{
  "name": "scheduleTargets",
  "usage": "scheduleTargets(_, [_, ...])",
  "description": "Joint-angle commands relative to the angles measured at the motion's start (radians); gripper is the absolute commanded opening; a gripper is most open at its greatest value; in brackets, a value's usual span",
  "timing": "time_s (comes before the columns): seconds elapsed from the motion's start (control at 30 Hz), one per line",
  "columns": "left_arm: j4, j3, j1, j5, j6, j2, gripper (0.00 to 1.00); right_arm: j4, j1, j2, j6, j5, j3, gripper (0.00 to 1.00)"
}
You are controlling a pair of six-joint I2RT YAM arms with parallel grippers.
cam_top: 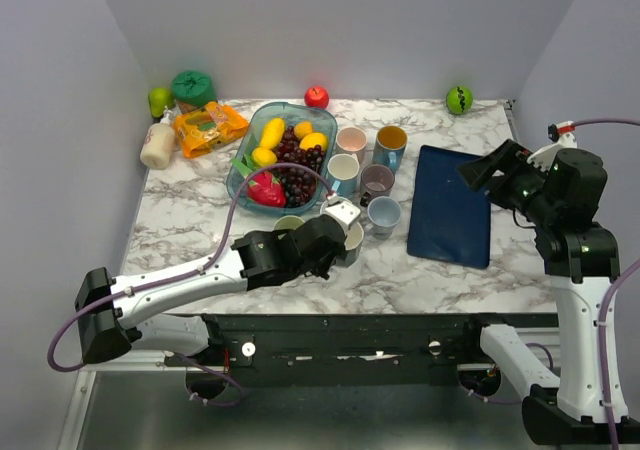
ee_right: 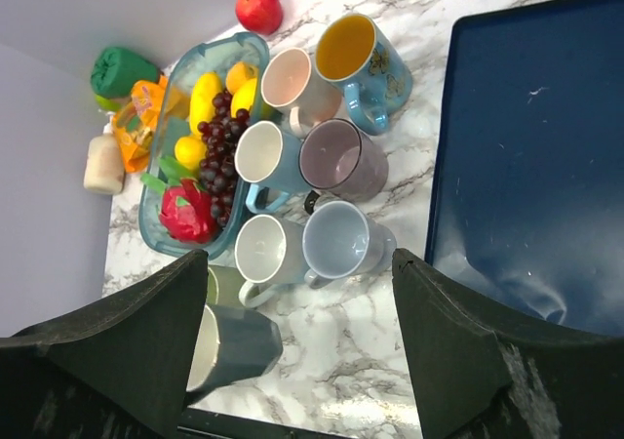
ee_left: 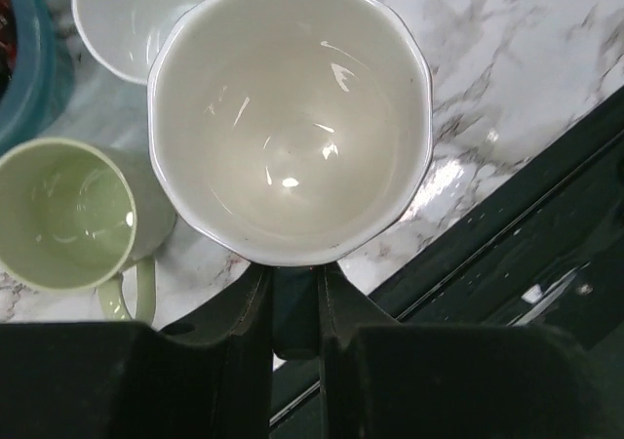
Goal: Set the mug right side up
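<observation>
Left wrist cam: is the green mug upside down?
No, the green mug sits mouth up with its inside showing, next to the white-lined mug.

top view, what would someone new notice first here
The crowd of mugs in the middle of the marble table, openings up, draws the eye first, with a teal bowl of bright fruit on their left. At the near edge, the left end effector is shut on a cream-lined mug. A dark blue tray lies on the right.
</observation>
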Motion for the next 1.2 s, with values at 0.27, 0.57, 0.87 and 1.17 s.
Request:
scheduleTargets(0.27, [0.373,-0.226,-0.052,-0.155,0.013,0.025,0.0,-0.005,0.004,0.041,-0.022,0.02,-0.02,0.83])
scheduleTargets(0.57, [0.506,-0.327,-0.053,-0.13,-0.008,0.054,0.02,-0.005,0.002,0.042,-0.025,0.027,-0.051,0.84])
scheduleTargets(0.87, [0.47,-0.373,-0.068,-0.213,-0.027,-0.03,0.87,-0.02,0.004,0.042,-0.028,0.057,-0.06,0.84])
scheduleTargets(1.17, [0.224,-0.183,-0.101,-0.371,-0.088,-0.126,0.99,-0.017,0.004,0.041,-0.03,0.1,-0.025,0.89])
